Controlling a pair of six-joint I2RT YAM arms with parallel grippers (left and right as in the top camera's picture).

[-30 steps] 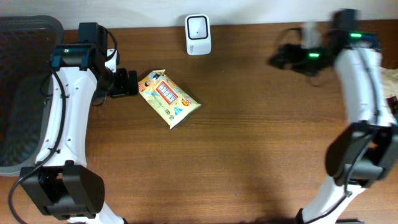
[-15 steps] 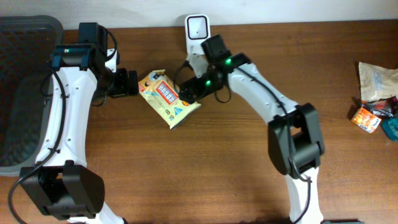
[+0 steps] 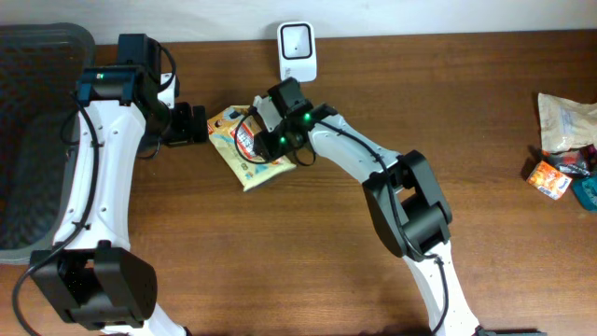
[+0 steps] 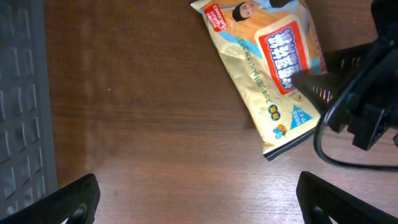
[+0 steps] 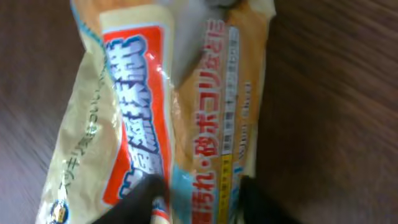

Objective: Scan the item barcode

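The item is a yellow wet wipes packet with a red and white label, lying on the wooden table left of centre. It also shows in the left wrist view and fills the right wrist view. My right gripper is down on its right half. Its dark fingers have closed in on a strip of the packet near its edge. No barcode shows. The white scanner stands at the table's back edge. My left gripper hovers just left of the packet, open and empty.
A dark grey mesh basket stands at the far left; its wall shows in the left wrist view. More packets and a small orange item lie at the right edge. The right arm's cable hangs over the packet's corner.
The right arm swung from the far right across the table to the packet, and its jaws have closed in on it. The packet shifted and crumpled slightly. The left arm stayed still.
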